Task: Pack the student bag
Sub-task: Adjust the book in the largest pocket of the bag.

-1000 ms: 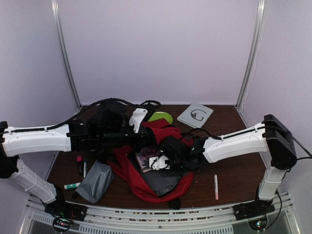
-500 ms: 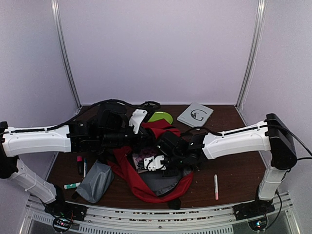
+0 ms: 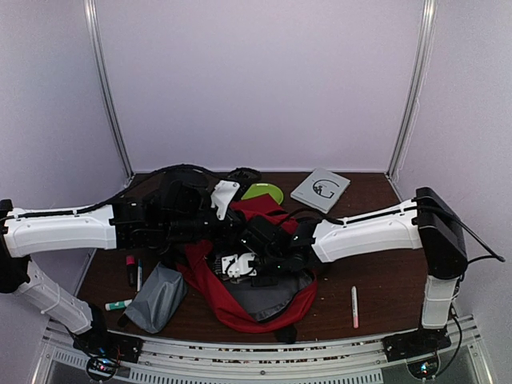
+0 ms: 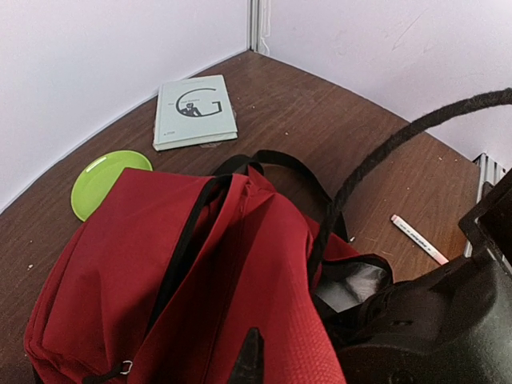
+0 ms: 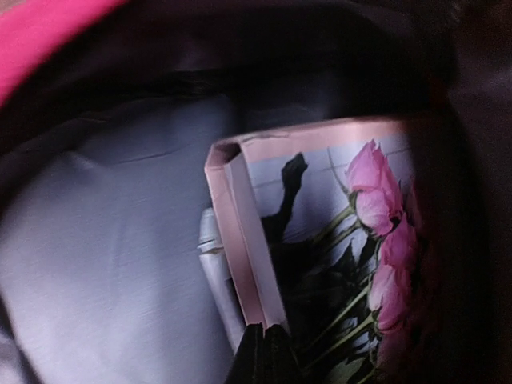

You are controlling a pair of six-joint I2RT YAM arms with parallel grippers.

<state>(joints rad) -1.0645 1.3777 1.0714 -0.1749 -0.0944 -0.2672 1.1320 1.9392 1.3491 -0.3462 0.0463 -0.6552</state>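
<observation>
The red student bag (image 3: 232,308) lies open in the middle of the table. My left gripper (image 3: 238,230) is shut on the red fabric of the bag's upper flap (image 4: 264,272) and holds it up; only one dark fingertip (image 4: 250,356) shows. My right gripper (image 5: 268,352) is inside the bag's grey lining (image 5: 104,240), shut empty at the spine of a pink book with roses on its cover (image 5: 336,256). A pale marker (image 5: 214,268) lies under the book's edge. From above, the right gripper (image 3: 234,264) is at the bag's mouth and the book is mostly hidden.
A grey pouch (image 3: 156,298) lies left of the bag, with markers (image 3: 130,270) and a green-capped one (image 3: 118,305) beside it. A green disc (image 3: 264,192) and a grey booklet (image 3: 320,190) sit at the back. A white pen (image 3: 354,306) lies at the right.
My right arm has moved left and deeper into the bag's opening. The left arm and the raised flap have stayed put.
</observation>
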